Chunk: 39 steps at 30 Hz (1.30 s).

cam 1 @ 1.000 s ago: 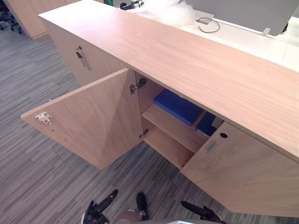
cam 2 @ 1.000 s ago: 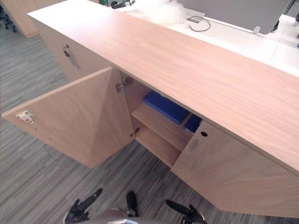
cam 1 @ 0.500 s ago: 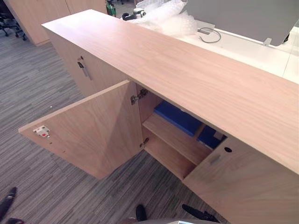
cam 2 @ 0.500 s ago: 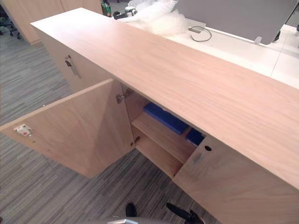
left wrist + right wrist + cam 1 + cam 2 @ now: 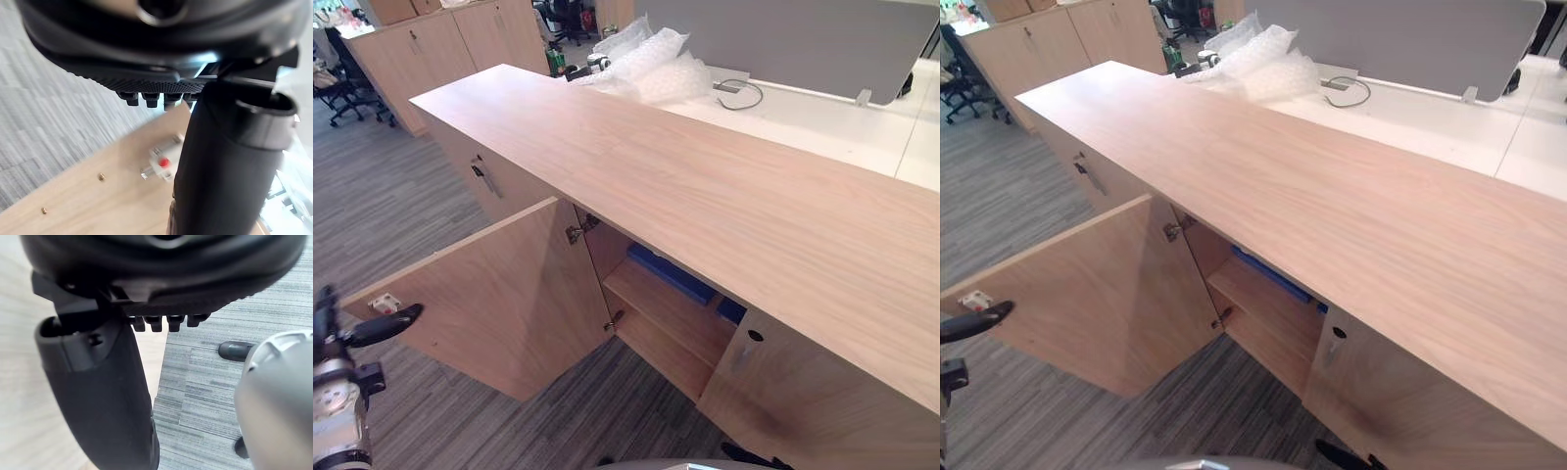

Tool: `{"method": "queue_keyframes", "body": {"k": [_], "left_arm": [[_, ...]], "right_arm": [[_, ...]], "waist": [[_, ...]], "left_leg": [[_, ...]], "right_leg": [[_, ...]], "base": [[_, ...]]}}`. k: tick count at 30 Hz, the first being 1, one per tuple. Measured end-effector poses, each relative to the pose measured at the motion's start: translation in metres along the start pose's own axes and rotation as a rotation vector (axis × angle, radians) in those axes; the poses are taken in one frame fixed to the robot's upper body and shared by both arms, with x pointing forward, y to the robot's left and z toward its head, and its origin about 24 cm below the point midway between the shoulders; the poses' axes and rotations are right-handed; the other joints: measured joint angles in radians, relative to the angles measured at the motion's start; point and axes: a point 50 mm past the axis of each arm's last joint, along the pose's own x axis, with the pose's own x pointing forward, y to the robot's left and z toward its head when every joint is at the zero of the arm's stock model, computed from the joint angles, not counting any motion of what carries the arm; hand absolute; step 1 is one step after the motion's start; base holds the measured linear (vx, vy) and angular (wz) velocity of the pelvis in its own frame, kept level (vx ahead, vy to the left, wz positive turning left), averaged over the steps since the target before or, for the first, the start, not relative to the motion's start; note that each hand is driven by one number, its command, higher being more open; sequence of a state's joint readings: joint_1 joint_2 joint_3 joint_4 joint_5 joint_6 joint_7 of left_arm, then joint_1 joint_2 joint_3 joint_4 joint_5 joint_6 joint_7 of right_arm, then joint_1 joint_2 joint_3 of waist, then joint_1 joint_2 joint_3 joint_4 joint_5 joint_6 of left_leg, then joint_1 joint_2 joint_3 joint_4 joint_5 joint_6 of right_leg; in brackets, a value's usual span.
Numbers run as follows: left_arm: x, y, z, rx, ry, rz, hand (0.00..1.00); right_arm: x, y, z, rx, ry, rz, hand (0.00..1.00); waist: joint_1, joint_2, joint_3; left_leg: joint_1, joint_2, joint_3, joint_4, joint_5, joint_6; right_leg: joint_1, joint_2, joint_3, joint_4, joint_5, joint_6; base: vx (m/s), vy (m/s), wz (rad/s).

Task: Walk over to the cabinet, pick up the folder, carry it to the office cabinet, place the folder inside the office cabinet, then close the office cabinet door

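I'm looking at the blue folder (image 5: 668, 273), which is lying flat on the upper shelf (image 5: 677, 315) inside the cabinet (image 5: 705, 186), tucked under the long wooden top. The left door (image 5: 509, 294) is standing wide open. The right door (image 5: 803, 401) is shut and hiding the shelf's far end. A second patch of blue (image 5: 729, 310) is peeking out beside that door, and I cannot tell whether it belongs to the same folder.

The folder is looking thin and flat, so I'm guessing it is light, fairly stiff and smooth enough to slide. Its front long edge, facing the opening, seems the best place to pinch it. Its long axis is running along the shelf, parallel to the cabinet front, with one end pointing at the left door's hinges and the other at the right door.

As the folder is already sitting inside, the left door looks like the job remaining. It is a rigid panel on hinges, best pushed flat near its free edge.

The left hand (image 5: 377, 327) is hovering just beside the left door's free corner, near the white latch (image 5: 384, 304). Its thumb is straight, its fingers are loose, and it is holding nothing. The right hand (image 5: 749, 454) is hanging low before the right door, likewise relaxed and empty.
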State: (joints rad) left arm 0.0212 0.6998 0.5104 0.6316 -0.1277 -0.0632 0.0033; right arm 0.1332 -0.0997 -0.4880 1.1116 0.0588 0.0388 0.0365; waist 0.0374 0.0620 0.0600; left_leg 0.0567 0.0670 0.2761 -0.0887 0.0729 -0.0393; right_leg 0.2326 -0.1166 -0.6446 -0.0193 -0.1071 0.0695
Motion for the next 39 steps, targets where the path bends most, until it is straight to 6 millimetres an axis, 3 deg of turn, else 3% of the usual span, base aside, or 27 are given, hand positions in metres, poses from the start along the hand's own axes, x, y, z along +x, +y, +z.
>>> {"method": "queue_keyframes", "body": {"k": [2, 6, 11, 15, 18, 24, 31, 34, 36, 37, 38, 39], "left_arm": [[0.006, 0.002, 0.014, 0.163, -0.030, -0.098, 1.00], [0.010, 0.001, 0.025, 0.361, -0.057, -0.225, 1.00], [0.015, -0.007, 0.029, 0.430, -0.068, -0.279, 1.00], [0.014, -0.022, 0.029, 0.468, -0.078, -0.327, 1.00], [0.008, -0.036, 0.037, 0.506, -0.129, -0.372, 1.00], [-0.022, -0.055, 0.049, 0.514, -0.262, -0.479, 1.00], [-0.070, -0.098, 0.066, 0.473, -0.464, -0.614, 1.00], [-0.088, -0.112, 0.071, 0.453, -0.517, -0.686, 1.00], [-0.104, -0.126, 0.075, 0.421, -0.565, -0.756, 1.00], [-0.116, -0.135, 0.076, 0.379, -0.599, -0.804, 1.00], [-0.126, -0.142, 0.076, 0.351, -0.627, -0.844, 1.00], [-0.140, -0.150, 0.075, 0.316, -0.656, -0.911, 1.00]], "right_arm": [[-0.002, -0.008, -0.009, -0.022, 0.026, -0.015, 1.00], [-0.002, -0.006, -0.012, -0.068, 0.039, 0.003, 1.00], [0.000, 0.006, -0.004, -0.114, 0.023, 0.058, 1.00], [0.000, 0.004, -0.004, -0.144, 0.025, 0.055, 1.00], [0.000, 0.000, -0.007, -0.152, 0.042, 0.047, 1.00], [0.000, -0.003, -0.008, -0.181, 0.051, 0.044, 1.00], [0.002, 0.000, -0.007, -0.219, 0.067, 0.051, 1.00], [0.002, -0.002, -0.008, -0.219, 0.075, 0.044, 1.00], [0.001, -0.004, -0.011, -0.220, 0.091, 0.035, 1.00], [0.001, -0.001, -0.015, -0.218, 0.106, 0.036, 1.00], [0.001, -0.001, -0.015, -0.218, 0.113, 0.036, 1.00], [0.001, -0.003, -0.015, -0.221, 0.124, 0.030, 1.00]], "waist": [[0.021, -0.008, 0.005], [0.037, -0.012, 0.007], [0.043, -0.012, 0.005], [0.045, -0.010, 0.004], [0.051, -0.007, 0.004], [0.088, -0.007, 0.003], [0.139, -0.006, 0.001], [0.143, -0.007, 0.001], [0.135, -0.014, 0.002], [0.130, -0.031, -0.005], [0.134, -0.035, -0.003], [0.134, -0.020, -0.006]], "left_leg": [[0.005, 0.005, 0.001, 0.000, 0.000, -0.001], [0.027, 0.001, 0.005, 0.000, -0.006, -0.009], [0.029, -0.012, 0.015, -0.005, -0.006, -0.010], [0.026, -0.031, 0.010, -0.006, 0.001, 0.001], [0.010, -0.041, -0.013, -0.006, 0.003, 0.007], [-0.022, -0.069, -0.044, -0.006, 0.014, 0.033], [-0.063, -0.098, -0.073, -0.005, 0.034, 0.065], [-0.072, -0.103, -0.070, -0.005, 0.041, 0.074], [-0.083, -0.110, -0.052, 0.000, 0.035, 0.064], [-0.123, -0.114, -0.021, 0.070, 0.016, 0.080], [-0.153, -0.100, -0.046, 0.184, -0.017, 0.127], [-0.138, -0.092, -0.077, 0.170, -0.054, 0.075]], "right_leg": [[0.004, 0.000, 0.002, 0.006, -0.001, -0.001], [0.016, -0.014, 0.010, 0.031, -0.001, -0.001], [0.014, -0.030, 0.014, 0.033, -0.003, 0.007], [0.014, -0.050, 0.009, 0.033, -0.016, 0.036], [0.012, -0.057, -0.010, 0.035, -0.015, 0.041], [-0.003, -0.081, -0.039, 0.045, -0.002, 0.063], [-0.022, -0.103, -0.061, 0.051, 0.029, 0.077], [-0.023, -0.106, -0.064, 0.053, 0.035, 0.079], [-0.028, -0.116, -0.063, 0.052, 0.031, 0.081], [-0.045, -0.139, -0.064, 0.050, 0.035, 0.078], [-0.052, -0.152, -0.063, 0.053, 0.040, 0.077], [-0.051, -0.154, -0.059, 0.056, 0.048, 0.085]], "base": [[0.01, -0.017, 0.10], [-0.01, 0.046, 0.07], [-0.06, 0.038, -0.04], [-0.10, 0.034, 0.05], [-0.07, 0.035, 0.23], [-0.03, 0.045, 0.22], [-0.08, 0.087, 0.21], [-0.13, 0.082, 0.30], [-0.17, 0.110, 0.58], [-0.12, 0.088, 0.45], [-0.07, 0.060, 0.26], [-0.01, 0.031, -0.03]]}}
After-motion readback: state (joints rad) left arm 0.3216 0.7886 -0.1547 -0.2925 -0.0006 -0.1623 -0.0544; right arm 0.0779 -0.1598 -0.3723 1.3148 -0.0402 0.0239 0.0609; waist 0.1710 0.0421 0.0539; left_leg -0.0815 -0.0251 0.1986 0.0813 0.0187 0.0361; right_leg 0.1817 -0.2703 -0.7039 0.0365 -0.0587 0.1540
